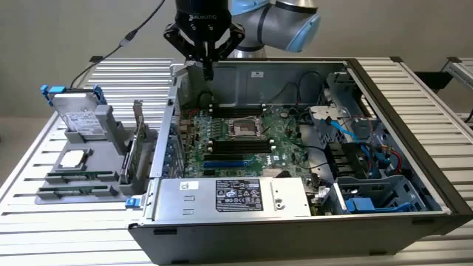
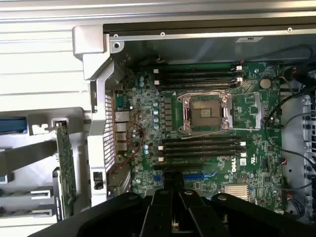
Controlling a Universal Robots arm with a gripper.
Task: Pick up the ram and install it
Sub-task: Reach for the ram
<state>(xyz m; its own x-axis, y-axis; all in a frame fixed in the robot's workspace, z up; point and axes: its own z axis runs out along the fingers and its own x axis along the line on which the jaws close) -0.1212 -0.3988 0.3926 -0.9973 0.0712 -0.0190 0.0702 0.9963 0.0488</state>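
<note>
Where hand [image 1: 205, 67] hovers, case wall [image 2: 98, 113] rises.

The computer case [image 1: 296, 241] stands on the counter [image 1: 432, 83], with a parts holder [image 1: 88, 166] beside it on the exterior view's left. In the case lies the motherboard [image 1: 284, 155]. Its CPU socket [image 1: 243, 128] sits between two banks of memory slots [image 1: 236, 145]. The power supply [image 1: 236, 195] is in front. The fingers [image 1: 206, 66] hang above the case's rear wall.
</note>
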